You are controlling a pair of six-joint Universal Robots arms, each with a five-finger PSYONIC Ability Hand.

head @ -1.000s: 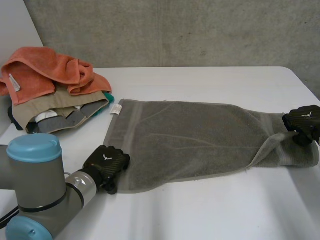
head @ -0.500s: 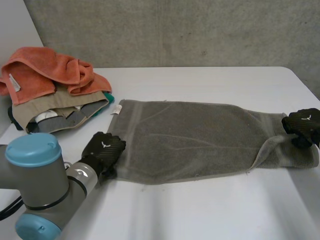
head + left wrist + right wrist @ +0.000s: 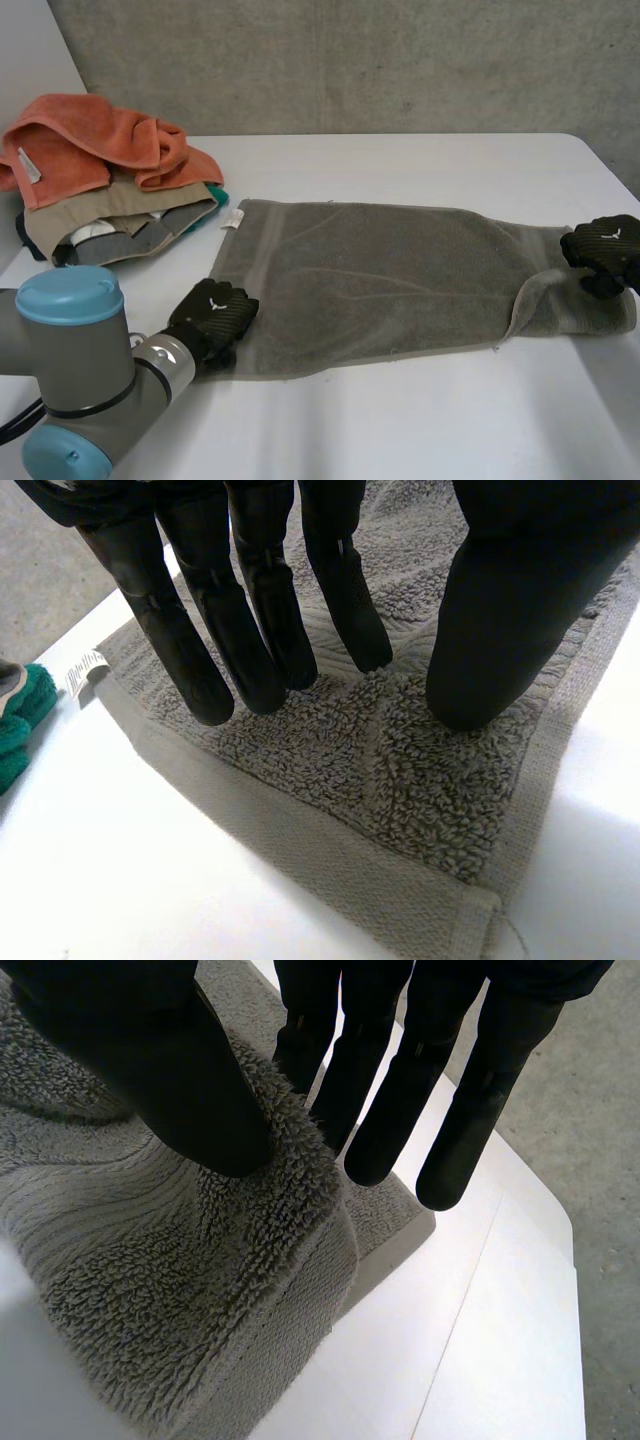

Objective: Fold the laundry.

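Grey towel (image 3: 380,285) spread flat on white table (image 3: 400,420), long axis left to right, mid-table. White label (image 3: 232,219) at its far-left corner.

Left hand (image 3: 212,312) at the towel's near-left corner. In the left wrist view its fingers (image 3: 250,610) are straight and spread, tips down on the pile of the towel (image 3: 400,780), with the thumb set apart from them and also resting on the cloth. Nothing pinched; the hand is relaxed and flat-fingered. The hemmed corner lies just beyond the fingertips. The label (image 3: 85,670) and a bit of teal cloth (image 3: 20,715) are seen past the towel's edge.

Right hand (image 3: 603,245) at the towel's right end. There the cloth is bunched up, with a raised fold running toward the near edge. In the right wrist view the thumb (image 3: 150,1060) presses one side of a hump of towel (image 3: 150,1260) and the straight fingers (image 3: 400,1090) stand on its other side: the towel is pinched between them. Bare table (image 3: 450,1340) beyond the fingertips.

Laundry heap (image 3: 110,225) at far left of the table, barely apart from the towel's body and near its label corner. Orange cloth (image 3: 90,145) on top, beige and grey pieces under it.
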